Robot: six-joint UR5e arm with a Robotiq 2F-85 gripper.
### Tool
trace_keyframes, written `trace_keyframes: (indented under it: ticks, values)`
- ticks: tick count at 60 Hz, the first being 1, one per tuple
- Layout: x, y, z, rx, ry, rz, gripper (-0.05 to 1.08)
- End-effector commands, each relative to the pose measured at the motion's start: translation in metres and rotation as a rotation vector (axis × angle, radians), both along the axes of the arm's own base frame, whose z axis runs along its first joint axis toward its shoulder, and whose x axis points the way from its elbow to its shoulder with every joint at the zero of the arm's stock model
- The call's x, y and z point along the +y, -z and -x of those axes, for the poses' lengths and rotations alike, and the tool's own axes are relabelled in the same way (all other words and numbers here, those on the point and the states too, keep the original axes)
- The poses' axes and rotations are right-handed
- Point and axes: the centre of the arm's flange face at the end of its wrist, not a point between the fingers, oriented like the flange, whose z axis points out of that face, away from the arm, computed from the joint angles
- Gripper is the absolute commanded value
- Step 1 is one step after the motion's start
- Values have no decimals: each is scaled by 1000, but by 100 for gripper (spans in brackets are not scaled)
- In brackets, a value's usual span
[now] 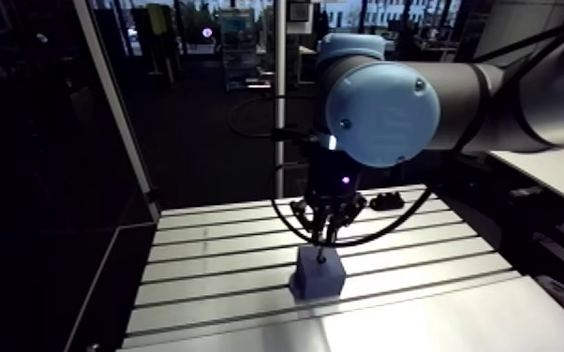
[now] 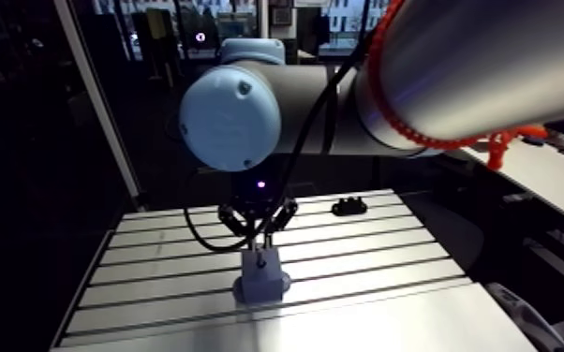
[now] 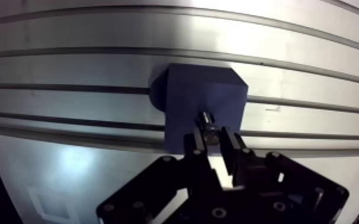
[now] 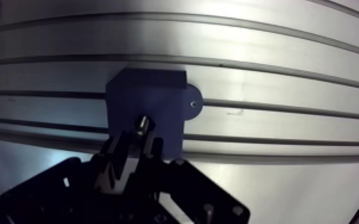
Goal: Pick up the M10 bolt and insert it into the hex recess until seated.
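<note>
Fingers [image 3: 195, 148] of the Robotiq gripper [image 3: 213, 143] are clamped on the M10 bolt [image 3: 206, 122], one on each side. Its free end pokes out past their tips toward the top face of the dark blue block [image 3: 203, 95]. In the arm view the bolt hangs upright over that block, which sits near the middle of the slotted aluminium table [image 3: 98, 65]. Whether the tip already touches the face cannot be told. The hex recess itself is hidden under the bolt and fingers.

The step in hand looks like final alignment and insertion. It would go best with the bolt kept vertical and centred over the recess before any descent, then lowered slowly. If the hex flats do not line up, a small twist about the bolt's axis is better than pushing harder. A hard push risks the bolt slipping in the grip or jamming tilted. The block's round mounting tab [image 4: 192, 104] suggests it is fastened down, so it should not slide. Letting go should wait until the bolt sits fully home.
</note>
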Motion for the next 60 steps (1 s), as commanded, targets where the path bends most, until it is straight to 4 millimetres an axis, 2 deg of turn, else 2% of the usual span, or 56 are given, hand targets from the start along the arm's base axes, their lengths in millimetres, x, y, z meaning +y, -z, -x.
trace_keyframes:
  ticks: [1, 60]
  values:
    - [0, 2, 1, 2, -1, 0, 104]
    - [1, 3, -2, -2, 0, -1, 105]
